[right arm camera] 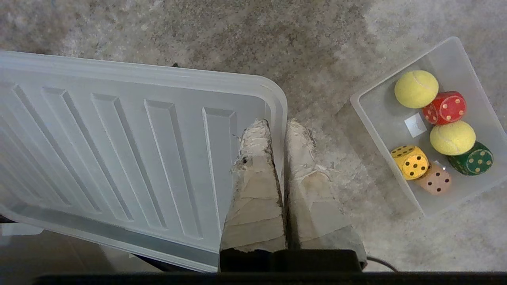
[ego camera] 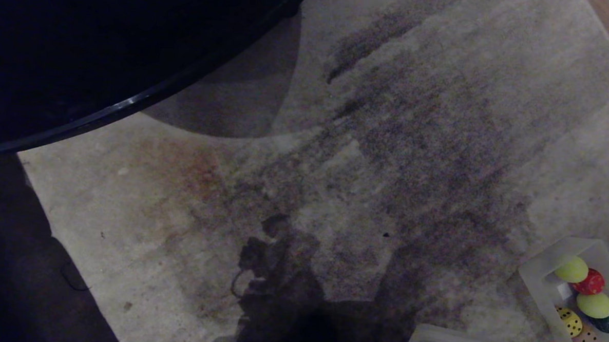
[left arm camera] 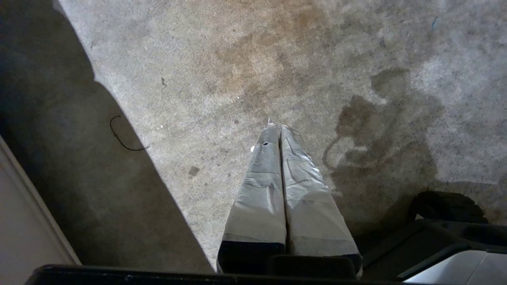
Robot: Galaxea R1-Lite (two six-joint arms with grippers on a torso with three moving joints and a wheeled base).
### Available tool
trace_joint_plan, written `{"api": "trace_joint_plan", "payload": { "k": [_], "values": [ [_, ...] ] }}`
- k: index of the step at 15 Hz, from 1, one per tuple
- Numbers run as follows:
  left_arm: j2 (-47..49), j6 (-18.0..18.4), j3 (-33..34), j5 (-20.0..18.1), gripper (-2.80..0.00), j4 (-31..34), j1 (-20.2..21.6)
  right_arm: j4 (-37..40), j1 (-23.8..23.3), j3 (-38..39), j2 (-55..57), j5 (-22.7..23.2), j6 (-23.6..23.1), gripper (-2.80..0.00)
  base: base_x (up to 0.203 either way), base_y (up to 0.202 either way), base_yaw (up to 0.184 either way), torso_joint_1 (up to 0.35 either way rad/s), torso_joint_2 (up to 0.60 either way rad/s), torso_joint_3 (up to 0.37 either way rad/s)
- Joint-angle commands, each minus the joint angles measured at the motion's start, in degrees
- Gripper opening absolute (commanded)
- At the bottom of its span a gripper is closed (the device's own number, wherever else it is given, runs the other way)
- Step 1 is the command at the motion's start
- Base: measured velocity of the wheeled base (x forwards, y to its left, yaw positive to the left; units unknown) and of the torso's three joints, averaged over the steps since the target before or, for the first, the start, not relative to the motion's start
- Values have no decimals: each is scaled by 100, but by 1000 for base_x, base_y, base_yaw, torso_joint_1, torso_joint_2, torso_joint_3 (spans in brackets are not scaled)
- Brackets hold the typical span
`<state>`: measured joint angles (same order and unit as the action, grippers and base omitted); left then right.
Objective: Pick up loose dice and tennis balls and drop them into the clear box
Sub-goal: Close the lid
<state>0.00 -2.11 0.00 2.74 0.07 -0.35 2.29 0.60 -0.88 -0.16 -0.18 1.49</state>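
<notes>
Nearest the lens: both sets of tape-wrapped fingers, each seen from its own wrist camera. Left gripper [left arm camera: 279, 128]: fingers pressed together, nothing between them, hanging over bare carpet. Right gripper [right arm camera: 277, 124]: fingers drawn together with only a thin slit between the tips, nothing held, poised over the rounded corner of the lid. Neither arm shows in the head view.

Largest item: worn grey carpet [ego camera: 388, 144], mottled with dark patches and one rusty stain, covering nearly the whole floor in view. Black round tabletop edge [ego camera: 133, 99] cuts across the far left corner and throws a curved shadow on the carpet.

Next: flat ribbed translucent plastic lid panel [right arm camera: 119, 138], carried on the robot beside the box, not touching it.

Then: clear box [right arm camera: 376, 130], a shallow frosted plastic tub with rounded corners, on the carpet to the robot's right. In the head view it sits at the lower right edge [ego camera: 536, 273].

Contents, all inside the box:
- two fuzzy yellow-green tennis balls [right arm camera: 416, 89], the second [right arm camera: 452, 137]
- red die with pale dots [right arm camera: 444, 107], wedged between the two balls
- dark green die with yellow dots [right arm camera: 471, 159], touching the second ball
- yellow die with black dots [right arm camera: 410, 161]
- peach die with dark dots [right arm camera: 435, 180], touching the yellow one
- small white label [right arm camera: 415, 125] on the box floor

No loose dice or balls visible on the carpet.
</notes>
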Motion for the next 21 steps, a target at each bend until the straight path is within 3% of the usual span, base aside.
{"api": "trace_joint_plan", "payload": {
  "k": [1,10,21],
  "values": [
    [9,9,9,7,-280,-7,0,0,2,0,16,4,1,-280,0,0,0,7,4,112],
    [9,9,9,7,-280,-1,0,0,3,1,16,7,1,-280,-2,2,-8,2,3,20],
    [9,9,9,7,-280,-7,0,0,2,0,16,9,1,-280,0,10,-157,3,2,2]
  ]
}}
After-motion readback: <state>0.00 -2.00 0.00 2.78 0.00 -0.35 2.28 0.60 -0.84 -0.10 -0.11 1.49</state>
